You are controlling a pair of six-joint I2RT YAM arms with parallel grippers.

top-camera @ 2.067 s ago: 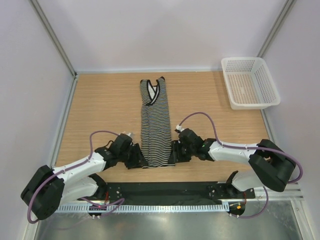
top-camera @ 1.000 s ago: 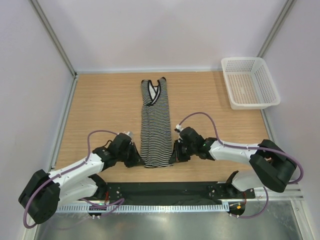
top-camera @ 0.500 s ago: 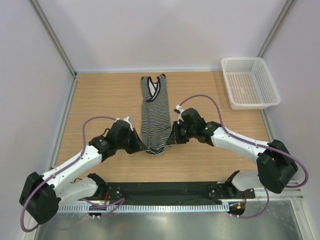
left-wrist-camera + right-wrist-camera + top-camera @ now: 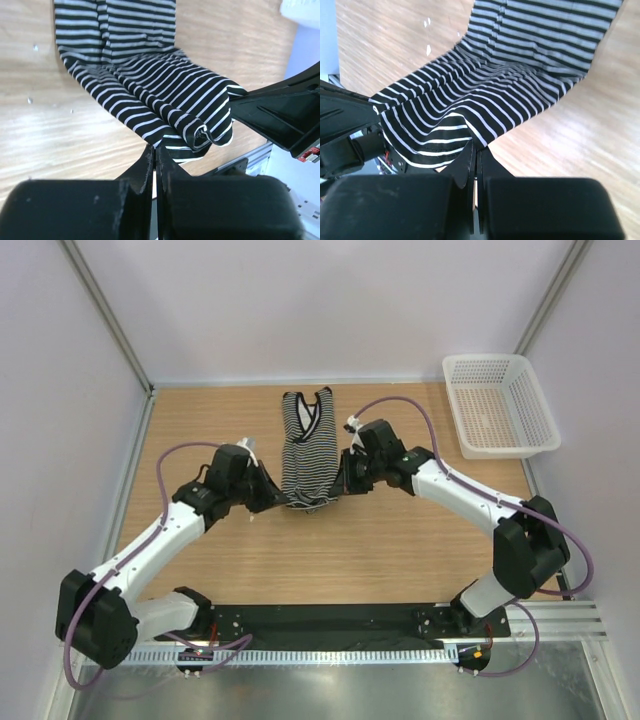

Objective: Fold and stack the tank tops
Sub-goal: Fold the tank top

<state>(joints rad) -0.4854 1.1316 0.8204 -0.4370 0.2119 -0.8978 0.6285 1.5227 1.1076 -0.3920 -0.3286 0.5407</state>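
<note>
Tank top [image 4: 305, 445] in the top view lies at the far middle of the bench [image 4: 200, 430], its neck end flat and pointing far, its near end raised and bunched between the two arms. Left gripper [image 4: 275, 497] is clamped on the left corner of the hem, and right gripper [image 4: 341, 483] is clamped on the right corner. A white mesh basket [image 4: 456, 410] sits at the far right corner, well apart from the cloth

Left wrist view: left gripper [image 4: 153, 149] has its jaws pinched narrow on the striped edge. The tank top [image 4: 150, 90] sags in a soft fold down to the bench beyond, and the right gripper [image 4: 280, 117] is at the other corner

Right wrist view: right gripper [image 4: 475, 147] has its jaws pinched together on the hem. The tank top [image 4: 520, 90] slopes away to the bench, and the left gripper [image 4: 342, 125] shows dark at the left edge
</note>
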